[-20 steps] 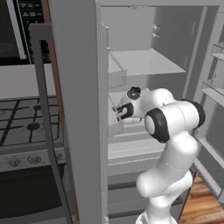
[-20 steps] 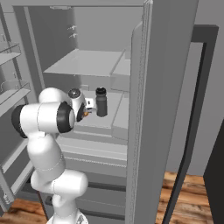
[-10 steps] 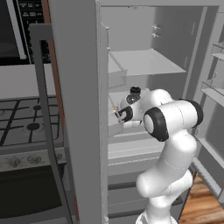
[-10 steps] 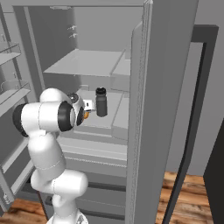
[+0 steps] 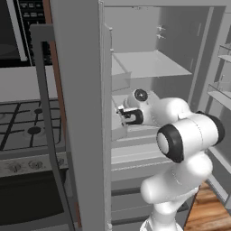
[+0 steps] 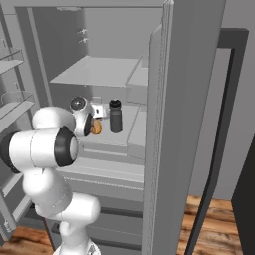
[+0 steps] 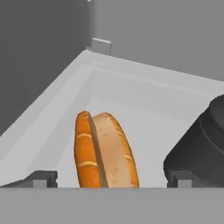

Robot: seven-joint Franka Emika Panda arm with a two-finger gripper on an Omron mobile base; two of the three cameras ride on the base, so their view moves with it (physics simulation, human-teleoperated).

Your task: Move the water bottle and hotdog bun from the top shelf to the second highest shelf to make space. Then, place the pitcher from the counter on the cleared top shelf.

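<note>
1. While the arm reached into the open fridge, the gripper [image 7: 111,179] stood with its fingers wide apart and held nothing; the two dark fingertips [image 7: 40,178] rose at the near edge of the hand view.
2. Between these fingertips, just beyond them, lay the hotdog bun [image 7: 105,151] on the second highest shelf [image 7: 153,116]. It rested on its side, orange crust to the left and pale cut face to the right, and I cannot tell if a finger touched it.
3. To the right of the bun in the hand view stood the water bottle [image 7: 203,148], dark grey, near the bun but apart from it.
4. In the right base view the bun [image 6: 96,127] showed just beside the white hand, and the bottle [image 6: 115,116] stood upright with its black cap, right of the bun, on the same shelf [image 6: 130,130].
5. In the left base view the gripper [image 5: 122,115] was at the left part of that shelf, behind the edge of the fridge door [image 5: 81,103].
6. Above and farther in was the top shelf [image 6: 97,72], a flat light-grey board with nothing visible on it.
7. Far left, outside the fridge, the black gas stove [image 5: 22,133] was visible.
</note>
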